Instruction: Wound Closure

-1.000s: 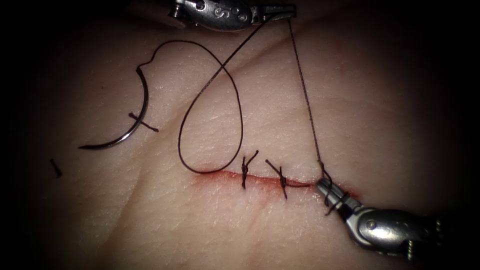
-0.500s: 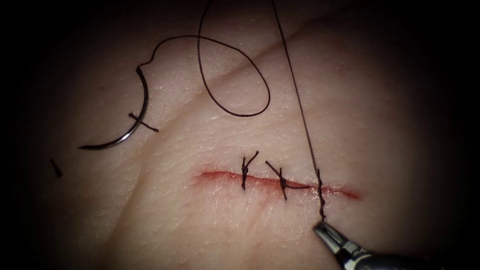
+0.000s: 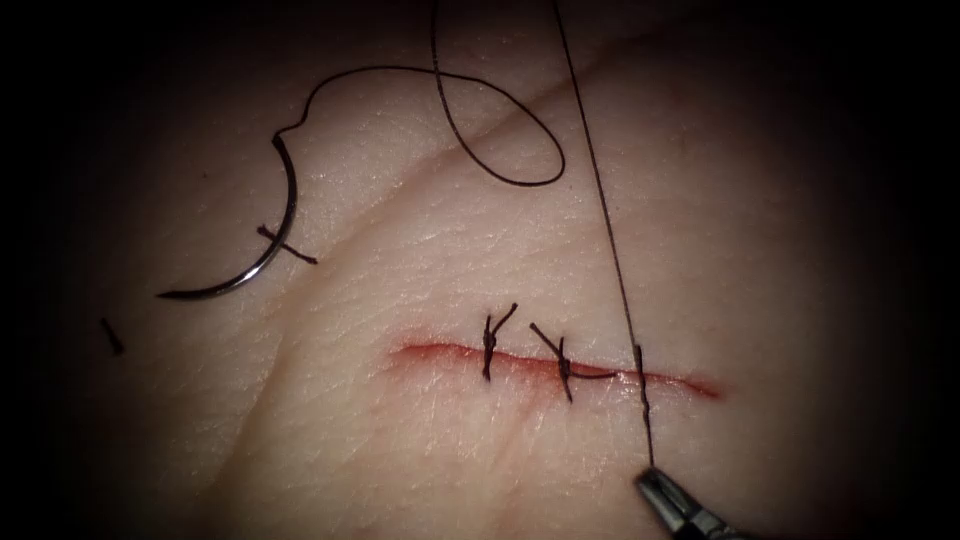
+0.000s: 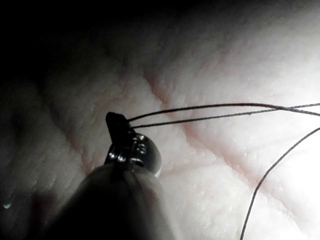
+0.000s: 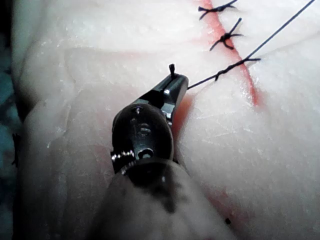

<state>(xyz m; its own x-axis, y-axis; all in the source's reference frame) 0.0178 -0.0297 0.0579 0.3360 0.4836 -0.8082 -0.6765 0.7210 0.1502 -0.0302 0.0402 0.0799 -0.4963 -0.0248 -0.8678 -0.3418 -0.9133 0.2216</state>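
Filling the endoscope view, the tissue is pale, finely wrinkled skin crossed by one long slanting crease, with darkness all round it. One cut runs across it, edged with red fluid. Three stitches cross the cut: two knotted ones with short tails, and a third farthest right, its twisted knot lying on the wound. From that knot one tail runs down to the right gripper, whose jaws are clamped together on its end below the cut. The thread climbs taut from the knot out of the upper edge, then comes back as one slack loop that trails left to the needle. That single curved needle lies flat on the skin well to the left of the cut, held by neither tool and not in the tissue. Two cut ends of thread lie there, one across the needle, one farther left.

Seen from the left wrist, the left gripper is closed on the thread, two strands leaving its tip over creased tissue, a third curving nearby.

Seen from the right wrist, the right gripper pinches the tail, a stub poking past the jaws, with three stitches beyond it.
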